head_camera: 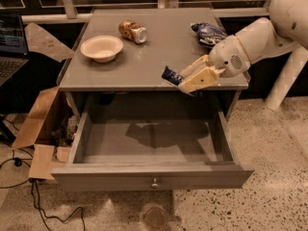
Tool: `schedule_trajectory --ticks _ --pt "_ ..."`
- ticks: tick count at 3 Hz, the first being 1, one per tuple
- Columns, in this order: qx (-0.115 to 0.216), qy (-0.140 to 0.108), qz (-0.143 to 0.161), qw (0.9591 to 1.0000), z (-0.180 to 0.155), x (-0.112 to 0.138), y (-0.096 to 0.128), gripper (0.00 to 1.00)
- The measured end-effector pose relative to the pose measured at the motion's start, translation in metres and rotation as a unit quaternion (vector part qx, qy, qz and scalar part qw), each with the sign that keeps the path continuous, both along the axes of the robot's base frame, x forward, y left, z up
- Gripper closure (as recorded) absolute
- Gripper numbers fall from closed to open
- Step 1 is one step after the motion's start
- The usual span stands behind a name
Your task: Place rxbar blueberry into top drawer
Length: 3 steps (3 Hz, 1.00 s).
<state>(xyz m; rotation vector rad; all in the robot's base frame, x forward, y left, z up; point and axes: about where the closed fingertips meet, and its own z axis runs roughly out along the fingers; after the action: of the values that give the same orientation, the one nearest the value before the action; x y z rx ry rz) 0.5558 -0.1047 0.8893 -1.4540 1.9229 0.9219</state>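
Grey and flat, the cabinet's surface (159, 57) carries a cream bowl (101, 47) at its left, a drink can (132, 31) lying on its side behind the bowl, and a crinkled blue-and-white chip bag (208, 32) near the right rear corner. The gripper (183, 81) hangs at the front edge of the surface, right of centre and above the open top drawer (144, 174). Its pale jaws are clenched on the rxbar blueberry (169, 74), whose dark navy end sticks out to the left. A small round knob (154, 183) sits mid-front on the drawer. An open cardboard box (36, 124) stands on the floor at the cabinet's left.
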Motion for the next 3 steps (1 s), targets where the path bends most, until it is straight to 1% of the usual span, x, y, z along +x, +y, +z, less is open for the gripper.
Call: schedule_trajectory --ticks 1,2,3 --pt "0.0 0.0 0.0 1.0 0.0 0.0 0.0 1.0" --pt "0.013 0.007 0.002 0.9999 -0.013 -0.005 0.008 1.0" --pt "0.037 0.028 -0.021 0.9987 -0.04 -0.021 0.016 1.0"
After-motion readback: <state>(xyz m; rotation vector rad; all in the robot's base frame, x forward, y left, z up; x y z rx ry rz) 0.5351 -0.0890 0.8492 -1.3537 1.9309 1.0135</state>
